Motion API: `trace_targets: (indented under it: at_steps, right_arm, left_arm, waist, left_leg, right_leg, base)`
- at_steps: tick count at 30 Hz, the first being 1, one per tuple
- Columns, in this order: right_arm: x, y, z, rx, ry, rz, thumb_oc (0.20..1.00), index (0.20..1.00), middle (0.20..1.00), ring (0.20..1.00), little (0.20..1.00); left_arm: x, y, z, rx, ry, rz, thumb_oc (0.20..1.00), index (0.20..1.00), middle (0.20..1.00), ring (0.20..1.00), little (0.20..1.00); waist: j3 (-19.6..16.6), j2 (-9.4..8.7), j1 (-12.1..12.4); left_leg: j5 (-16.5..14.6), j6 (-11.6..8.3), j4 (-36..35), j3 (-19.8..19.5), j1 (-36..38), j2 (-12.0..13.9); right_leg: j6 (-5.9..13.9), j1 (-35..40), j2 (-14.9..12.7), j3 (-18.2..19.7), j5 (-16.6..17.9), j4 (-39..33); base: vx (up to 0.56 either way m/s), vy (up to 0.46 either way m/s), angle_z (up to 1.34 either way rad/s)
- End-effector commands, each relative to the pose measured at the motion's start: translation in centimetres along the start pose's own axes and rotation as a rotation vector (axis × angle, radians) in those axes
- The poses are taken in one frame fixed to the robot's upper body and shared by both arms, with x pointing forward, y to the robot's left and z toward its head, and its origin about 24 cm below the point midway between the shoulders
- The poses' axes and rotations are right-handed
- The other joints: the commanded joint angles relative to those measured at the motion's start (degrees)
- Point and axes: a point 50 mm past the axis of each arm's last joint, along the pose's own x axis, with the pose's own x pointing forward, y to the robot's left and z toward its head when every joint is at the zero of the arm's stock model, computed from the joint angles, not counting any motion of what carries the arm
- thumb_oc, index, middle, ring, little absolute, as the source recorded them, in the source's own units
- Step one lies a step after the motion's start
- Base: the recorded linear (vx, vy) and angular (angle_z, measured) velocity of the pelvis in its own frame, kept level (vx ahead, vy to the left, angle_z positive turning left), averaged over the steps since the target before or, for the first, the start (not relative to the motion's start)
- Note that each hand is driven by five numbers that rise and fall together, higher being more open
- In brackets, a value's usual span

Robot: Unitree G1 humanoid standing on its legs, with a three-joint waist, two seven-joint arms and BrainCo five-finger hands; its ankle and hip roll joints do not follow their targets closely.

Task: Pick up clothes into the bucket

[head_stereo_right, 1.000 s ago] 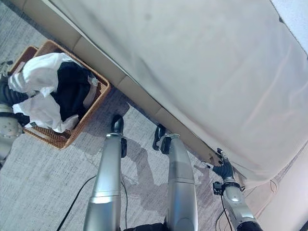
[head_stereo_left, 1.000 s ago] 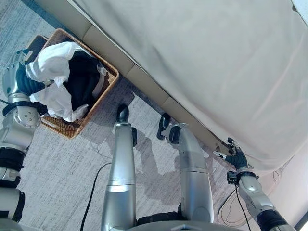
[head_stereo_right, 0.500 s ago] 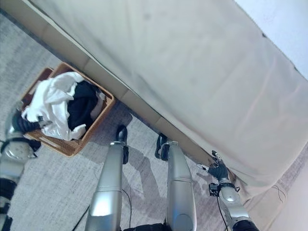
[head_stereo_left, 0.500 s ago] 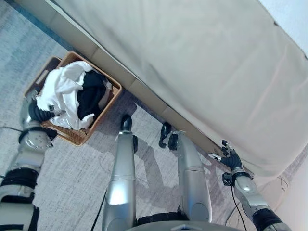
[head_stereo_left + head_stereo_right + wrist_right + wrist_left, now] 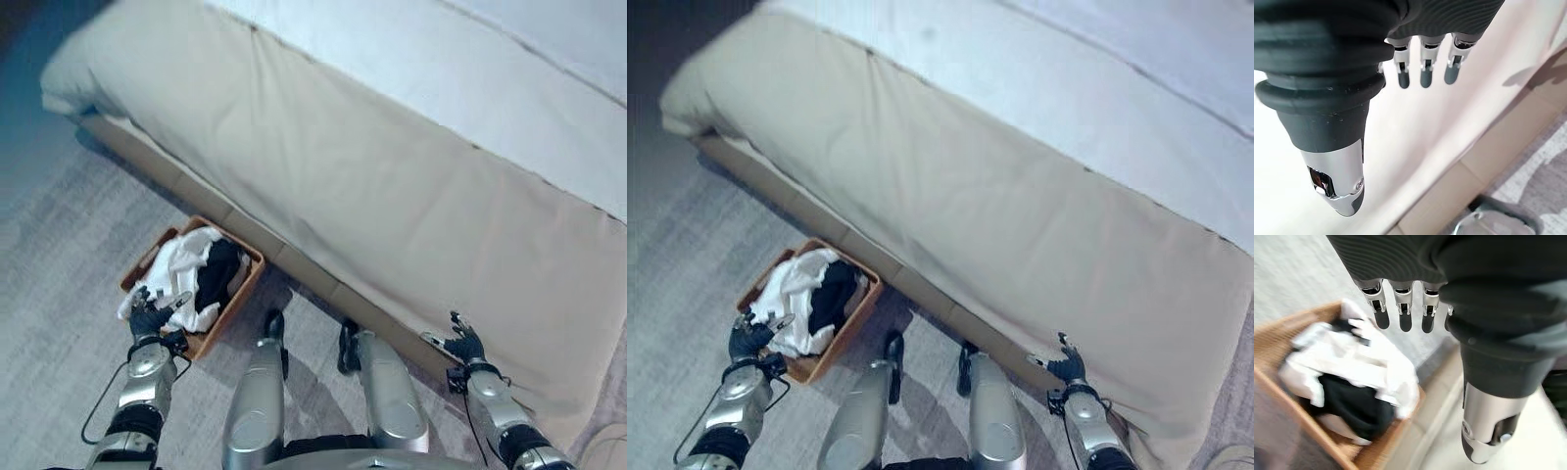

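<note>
The left hand point(image 5: 147, 318) had let go and hung slack-fingered over the basket point(image 5: 241, 290); clothes point(image 5: 188, 272) lay inside, right hand point(image 5: 464, 346) spread empty by the bed point(image 5: 392, 196), so the drop looked done

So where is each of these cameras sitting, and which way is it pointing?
Left eye view: on the head, looking down at the bed, the basket of clothes on the carpet, and both hands.
Right eye view: beside it on the head, the same scene, slightly shifted.
Left wrist view: on the left arm, looking past the open left hand into the basket.
Right wrist view: on the right arm, looking past the open right hand at the bed's side.
The left wrist and head views share the basket.
</note>
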Motion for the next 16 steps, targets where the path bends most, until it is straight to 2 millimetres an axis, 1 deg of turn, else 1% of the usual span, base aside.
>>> trace_targets:
  at_steps: [1,3,4,6,7,8,9,10,11,12,13,14,16]
  right_arm:
    - [0.0,-1.8,-0.6,-0.102,0.011,-0.033,1.000,1.000,1.000,1.000,1.000]
    - [-0.3,-1.9,-1.6,-0.147,0.048,-0.013,1.000,1.000,1.000,1.000,1.000]
    - [-0.3,-1.9,-1.6,-0.147,0.048,-0.013,1.000,1.000,1.000,1.000,1.000]
    - [-0.4,-1.8,-1.9,-0.143,0.059,0.004,1.000,1.000,1.000,1.000,1.000]
    - [-0.7,-1.7,-2.6,-0.150,0.087,0.017,1.000,1.000,1.000,1.000,1.000]
    - [-0.7,-1.7,-2.6,-0.150,0.087,0.017,1.000,1.000,1.000,1.000,1.000]
    - [-0.8,-1.6,-3.1,-0.154,0.109,0.035,1.000,1.000,1.000,1.000,1.000]
    - [-1.0,-1.5,-3.5,-0.159,0.123,0.051,1.000,1.000,1.000,1.000,1.000]
    - [-1.3,-1.1,-4.0,-0.155,0.144,0.066,1.000,1.000,1.000,1.000,1.000]
    - [-1.3,-1.1,-4.0,-0.155,0.144,0.066,1.000,1.000,1.000,1.000,1.000]
    - [-1.7,-0.2,-4.6,-0.127,0.169,0.087,1.000,1.000,1.000,1.000,1.000]
    - [-1.7,-0.2,-4.6,-0.127,0.169,0.087,1.000,1.000,1.000,1.000,1.000]
    - [-2.1,0.8,-5.5,-0.071,0.217,0.104,1.000,1.000,1.000,1.000,1.000]
  left_arm:
    - [-0.6,-1.2,-0.7,0.072,-0.025,-0.089,1.000,1.000,1.000,1.000,1.000]
    - [-1.3,-1.5,-2.3,0.134,0.024,-0.145,1.000,1.000,1.000,1.000,1.000]
    - [-1.3,-1.5,-2.3,0.134,0.024,-0.145,1.000,1.000,1.000,1.000,1.000]
    - [-2.2,-1.8,-4.0,0.200,0.085,-0.205,1.000,1.000,1.000,1.000,1.000]
    - [-3.1,-1.9,-5.7,0.352,0.128,-0.297,1.000,1.000,1.000,1.000,1.000]
    - [-3.1,-2.0,-5.7,0.353,0.128,-0.297,1.000,1.000,1.000,1.000,1.000]
    - [-4.0,-2.5,-6.5,0.473,0.124,-0.388,1.000,1.000,1.000,1.000,1.000]
    - [-4.4,-2.0,-7.2,0.438,0.161,-0.380,1.000,1.000,1.000,1.000,1.000]
    - [-4.9,-1.5,-8.3,0.395,0.231,-0.345,1.000,1.000,1.000,1.000,1.000]
    - [-4.9,-1.5,-8.3,0.395,0.231,-0.345,1.000,1.000,1.000,1.000,1.000]
    - [-5.9,-1.5,-9.9,0.381,0.301,-0.346,1.000,1.000,1.000,1.000,1.000]
    - [-5.9,-1.5,-9.9,0.381,0.300,-0.346,1.000,1.000,1.000,1.000,1.000]
    - [-7.3,-0.9,-12.1,0.360,0.419,-0.317,1.000,1.000,1.000,1.000,1.000]
  waist:
    - [-5.12,1.10,-1.11]
    - [-7.24,1.46,-0.98]
    - [-7.20,1.46,-0.97]
    - [-9.04,1.52,-1.01]
    - [-10.70,1.58,-1.09]
    - [-10.64,1.59,-1.00]
    - [-11.66,1.63,-1.02]
    - [-12.20,1.59,-0.80]
    - [-12.87,1.49,-0.60]
    - [-12.81,1.49,-0.61]
    - [-13.74,1.26,-0.49]
    - [-13.73,1.26,-0.49]
    - [-14.76,0.88,-0.44]
  left_leg:
    - [1.95,0.32,-2.47,-0.13,1.52,-2.12]
    - [2.14,0.12,-4.49,0.68,4.33,-2.06]
    - [2.14,0.12,-4.51,0.68,4.39,-2.06]
    - [1.86,0.08,-5.45,1.69,6.11,-1.72]
    - [1.23,0.08,-5.74,2.67,7.84,-1.65]
    - [1.20,0.09,-5.77,2.74,7.98,-1.63]
    - [0.58,0.29,-5.87,3.52,9.46,-1.76]
    - [0.38,0.44,-6.36,3.89,10.31,-1.67]
    - [0.35,0.53,-7.00,4.10,10.98,-1.50]
    - [0.36,0.53,-7.06,4.10,11.09,-1.50]
    - [0.44,0.63,-8.46,4.24,12.57,-1.29]
    - [0.44,0.63,-8.47,4.24,12.59,-1.29]
    - [0.13,0.83,-9.09,4.33,13.60,-1.13]
  right_leg:
    - [1.96,5.26,0.48,-0.11,8.41,-14.63]
    - [2.34,8.91,0.63,-0.16,9.53,-18.87]
    - [2.34,8.96,0.64,-0.16,9.54,-18.90]
    - [2.65,11.21,0.56,-0.05,10.46,-21.65]
    - [3.21,13.54,0.47,0.55,11.12,-24.21]
    - [3.22,13.68,0.49,0.62,11.16,-24.31]
    - [3.46,15.23,0.46,1.48,11.50,-25.26]
    - [3.56,16.03,0.49,1.57,11.66,-25.63]
    - [3.61,16.75,0.55,1.40,11.69,-26.14]
    - [3.61,16.86,0.55,1.40,11.70,-26.19]
    - [3.70,18.21,0.67,1.11,11.66,-26.94]
    - [3.70,18.23,0.67,1.11,11.66,-26.95]
    - [3.80,19.19,0.64,0.84,11.63,-27.48]
  base:
    - [0.15,-0.066,-0.08]
    - [0.14,-0.041,-0.05]
    - [0.09,-0.016,0.00]
    - [0.12,-0.008,-0.04]
    - [0.14,0.008,-0.08]
    - [0.17,0.043,-0.18]
    - [0.12,0.028,-0.33]
    - [0.16,0.021,-0.40]
    - [0.09,-0.007,-0.34]
    - [0.11,-0.012,-0.17]
    - [0.07,-0.006,-0.09]
    - [0.10,-0.002,0.01]
    - [0.10,0.010,0.04]
